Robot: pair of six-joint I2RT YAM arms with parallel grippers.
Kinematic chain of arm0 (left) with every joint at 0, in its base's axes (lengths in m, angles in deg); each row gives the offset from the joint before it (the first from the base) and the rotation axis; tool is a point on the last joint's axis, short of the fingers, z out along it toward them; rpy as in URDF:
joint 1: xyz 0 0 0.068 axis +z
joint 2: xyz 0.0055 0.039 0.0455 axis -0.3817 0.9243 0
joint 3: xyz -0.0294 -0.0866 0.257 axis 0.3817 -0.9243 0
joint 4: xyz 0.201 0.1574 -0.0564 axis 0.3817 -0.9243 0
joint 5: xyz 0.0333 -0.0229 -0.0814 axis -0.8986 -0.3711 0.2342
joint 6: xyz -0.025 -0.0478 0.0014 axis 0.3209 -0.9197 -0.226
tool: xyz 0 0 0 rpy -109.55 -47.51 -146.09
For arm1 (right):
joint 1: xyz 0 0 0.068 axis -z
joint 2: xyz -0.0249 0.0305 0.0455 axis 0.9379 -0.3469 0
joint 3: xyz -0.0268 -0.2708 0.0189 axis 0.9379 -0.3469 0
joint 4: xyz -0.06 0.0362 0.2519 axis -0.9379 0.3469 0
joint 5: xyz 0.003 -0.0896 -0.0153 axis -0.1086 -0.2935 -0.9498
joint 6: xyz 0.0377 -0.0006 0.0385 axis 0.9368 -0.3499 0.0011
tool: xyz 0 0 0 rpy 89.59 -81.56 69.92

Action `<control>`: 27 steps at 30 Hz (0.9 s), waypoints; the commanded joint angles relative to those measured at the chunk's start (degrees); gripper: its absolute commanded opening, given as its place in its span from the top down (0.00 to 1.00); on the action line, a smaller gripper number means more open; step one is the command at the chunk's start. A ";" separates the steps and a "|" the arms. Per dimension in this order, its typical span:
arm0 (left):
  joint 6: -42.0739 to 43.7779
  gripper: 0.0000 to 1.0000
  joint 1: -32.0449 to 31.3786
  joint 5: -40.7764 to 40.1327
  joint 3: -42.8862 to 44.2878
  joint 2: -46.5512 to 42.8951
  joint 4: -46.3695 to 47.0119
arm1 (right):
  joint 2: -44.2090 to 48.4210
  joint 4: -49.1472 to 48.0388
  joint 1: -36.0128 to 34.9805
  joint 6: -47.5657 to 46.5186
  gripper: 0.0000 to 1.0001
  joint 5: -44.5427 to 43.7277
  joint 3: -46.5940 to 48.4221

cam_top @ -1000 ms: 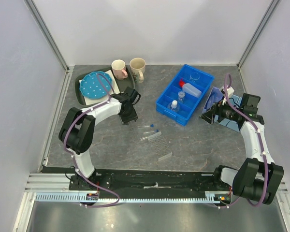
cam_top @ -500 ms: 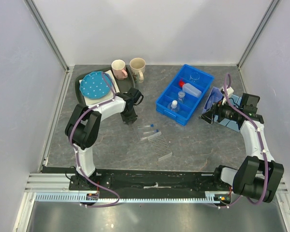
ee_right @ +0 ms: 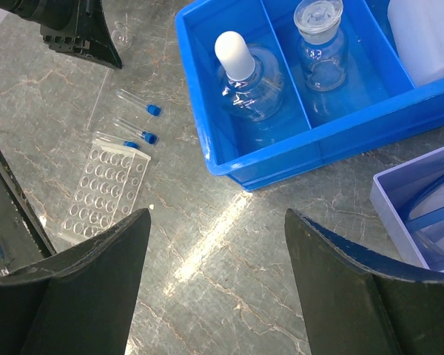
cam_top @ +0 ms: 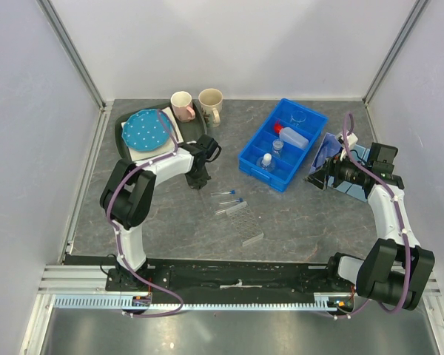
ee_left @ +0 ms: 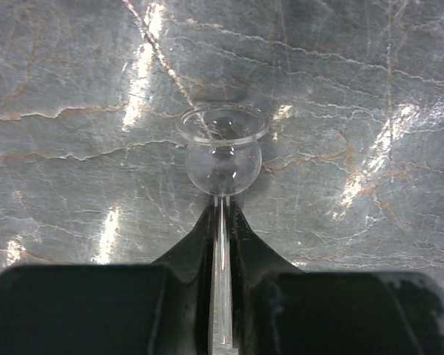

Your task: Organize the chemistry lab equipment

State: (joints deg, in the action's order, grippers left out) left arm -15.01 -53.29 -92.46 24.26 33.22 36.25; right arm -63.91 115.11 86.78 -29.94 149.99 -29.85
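My left gripper (ee_left: 220, 211) is shut on the thin stem of a small clear glass piece with a round bulb and flared rim (ee_left: 223, 151), held low over the stone table; it shows in the top view (cam_top: 200, 179) left of the blue-capped clear tubes (cam_top: 229, 201). The clear tube rack (cam_top: 246, 225) lies just below them. My right gripper (ee_right: 216, 222) is open and empty over bare table near the blue bin (cam_top: 260, 168). The bin holds the red-capped squeeze bottle (cam_top: 292, 137) and a small clear beaker (cam_top: 299, 116). Blue-framed safety glasses (ee_right: 429, 218) lie in a lavender tray. The brush is out of view.
A dropper bottle (ee_right: 240, 70) and a stoppered glass bottle (ee_right: 318, 37) stand in the bin's front compartments. Pink (cam_top: 182, 104) and beige (cam_top: 211, 102) mugs and a blue dotted plate (cam_top: 146, 131) on a grey tray sit at the back left.
The left arm's elbow has swung right and the wrist has turned; its gripper stays near the same spot, shut. The right arm has not moved.
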 commanded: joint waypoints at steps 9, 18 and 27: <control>3.97 0.92 0.18 -3.01 -5.59 -14.14 -1.48 | 0.95 -0.25 -0.90 -4.37 0.19 6.17 -1.10; 11.45 0.92 0.53 13.41 -8.41 -25.65 -1.83 | -3.44 16.24 -16.63 -25.18 0.14 6.35 9.85; 17.60 0.94 0.62 34.33 -7.53 -28.04 -1.57 | -11.44 29.37 -46.41 -46.47 0.03 -7.70 29.91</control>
State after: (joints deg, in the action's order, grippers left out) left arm -3.01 -52.79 -70.84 16.20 7.12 34.70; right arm -73.15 138.57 49.23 -65.63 148.33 -7.43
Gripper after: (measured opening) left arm 0.128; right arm 0.963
